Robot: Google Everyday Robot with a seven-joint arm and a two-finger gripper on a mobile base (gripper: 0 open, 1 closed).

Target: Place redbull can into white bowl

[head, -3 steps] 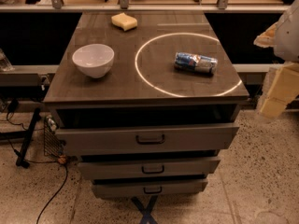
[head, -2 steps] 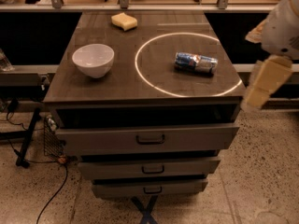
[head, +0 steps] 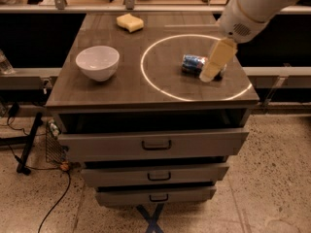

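The redbull can (head: 193, 63) lies on its side on the right half of the dark wooden cabinet top (head: 121, 89), inside a bright ring of light. The white bowl (head: 97, 62) stands upright on the left half, well apart from the can. My gripper (head: 214, 62) hangs from the white arm that comes in from the upper right. It sits over the right end of the can and hides that end. The bowl holds nothing that I can see.
A yellow sponge (head: 129, 23) lies at the far edge of the top. Below the top are three drawers (head: 155, 143), the upper one pulled slightly out. A black cable (head: 53, 208) runs over the floor at the left. A rail runs behind the cabinet.
The arm has swung in from the right edge of the view to over the cabinet top, and the gripper now covers the right end of the can. Can, bowl and sponge have not moved.
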